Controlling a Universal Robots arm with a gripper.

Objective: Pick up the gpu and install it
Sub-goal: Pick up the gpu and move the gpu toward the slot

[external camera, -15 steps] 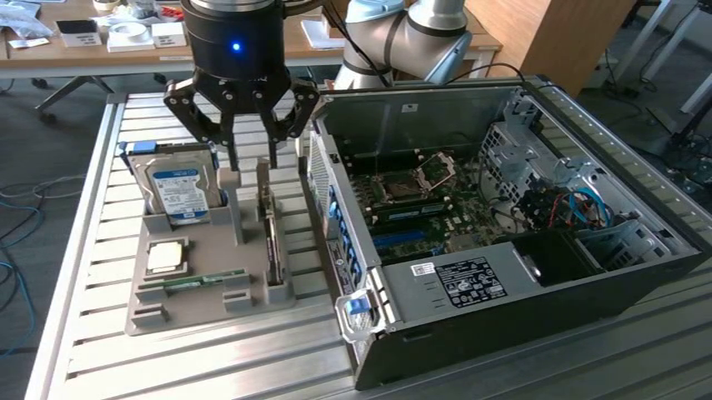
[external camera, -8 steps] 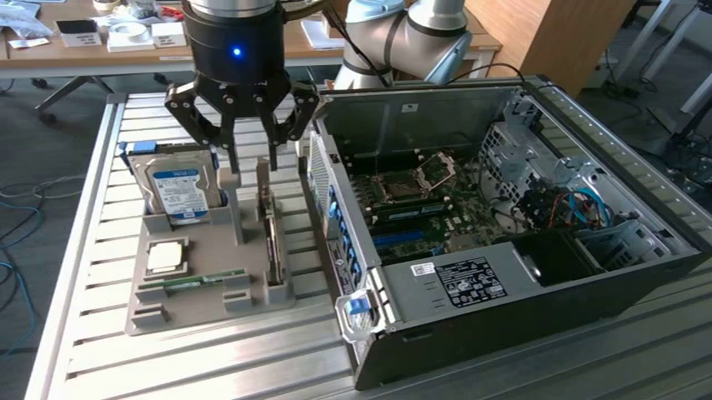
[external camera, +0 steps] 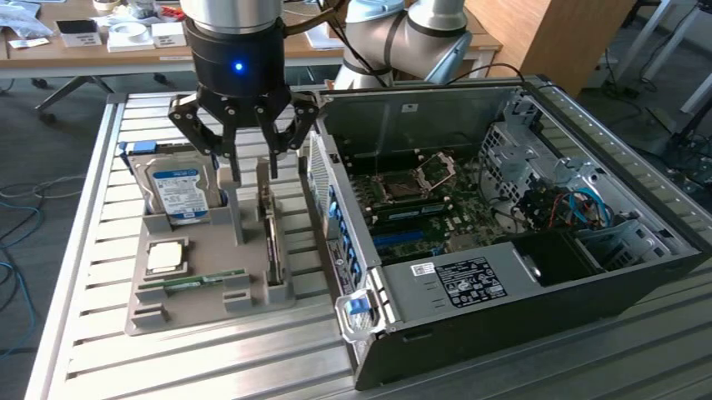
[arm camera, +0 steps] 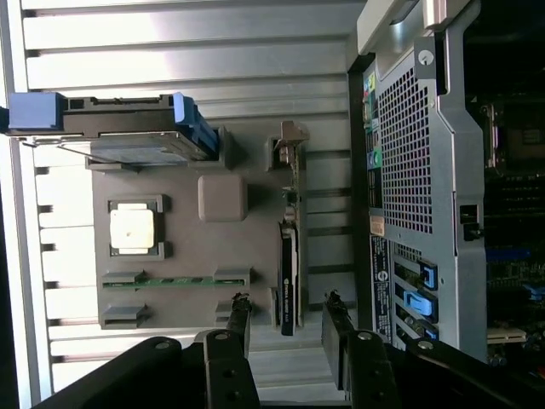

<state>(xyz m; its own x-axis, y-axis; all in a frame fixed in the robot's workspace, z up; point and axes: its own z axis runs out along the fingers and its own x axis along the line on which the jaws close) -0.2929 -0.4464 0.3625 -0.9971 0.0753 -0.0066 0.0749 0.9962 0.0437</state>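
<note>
The gpu [external camera: 273, 242] is a thin dark card standing on edge in a slot of the grey holder tray [external camera: 200, 307], its silvery bracket [arm camera: 292, 162] at one end. My gripper [external camera: 256, 171] hangs above the card's nearer part, open, with nothing between its fingers. In the wrist view the gpu [arm camera: 289, 281] runs along the line midway between the two fingertips, and the gripper [arm camera: 287, 322] straddles that line at the card's end. The open computer case [external camera: 501, 208] lies beside the tray at the exterior view's right, its motherboard [external camera: 428, 204] exposed.
On the same tray are a hard drive [external camera: 178, 196] with a blue-white label, a square processor [external camera: 167, 257] and a green memory stick [external camera: 206, 279]. The case's perforated rear panel [arm camera: 409, 170] stands close to the gpu. Everything rests on a slatted metal table [external camera: 223, 358].
</note>
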